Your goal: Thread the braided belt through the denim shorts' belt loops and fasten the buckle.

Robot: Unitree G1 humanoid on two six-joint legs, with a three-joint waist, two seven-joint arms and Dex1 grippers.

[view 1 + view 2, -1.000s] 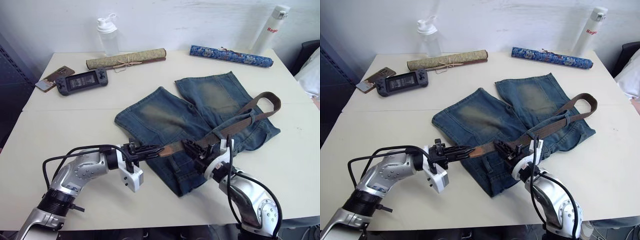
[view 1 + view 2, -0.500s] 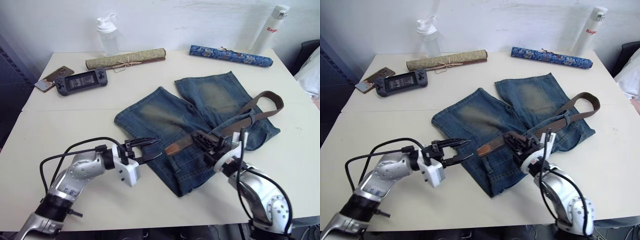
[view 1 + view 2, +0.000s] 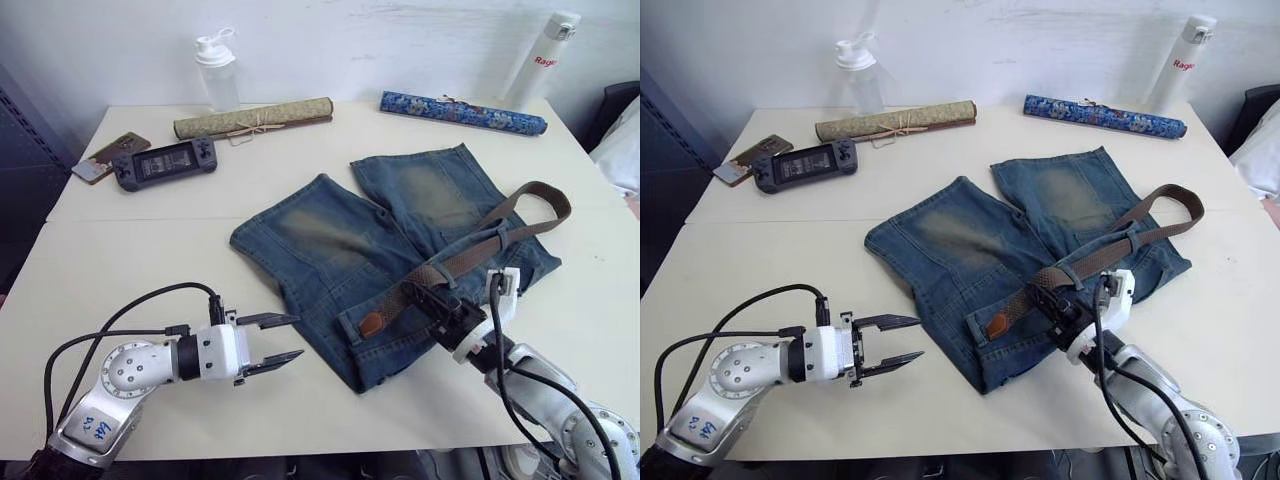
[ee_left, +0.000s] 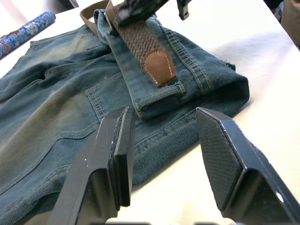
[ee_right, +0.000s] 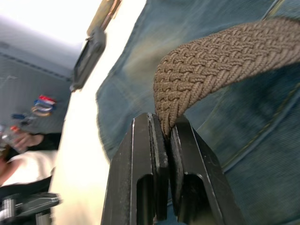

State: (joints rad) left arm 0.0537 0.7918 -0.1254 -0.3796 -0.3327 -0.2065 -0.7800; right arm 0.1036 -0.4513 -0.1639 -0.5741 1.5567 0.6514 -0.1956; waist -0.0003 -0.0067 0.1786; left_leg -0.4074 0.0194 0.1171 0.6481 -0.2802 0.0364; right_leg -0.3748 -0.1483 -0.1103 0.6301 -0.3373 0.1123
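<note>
My left pincer (image 3: 280,338) hovered half open and empty over the table (image 3: 150,240), just beside the shorts (image 3: 340,240); my right pincer (image 3: 418,297) gripped the belt (image 3: 470,252) lying across their waistband.

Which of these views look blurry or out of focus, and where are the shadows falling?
Right wrist view: the braided belt is sharp, the background soft. Left wrist view: the near fingers look soft, and the denim shorts cast a shadow on the table. Left eye view: soft shadow beneath the left tool.
</note>
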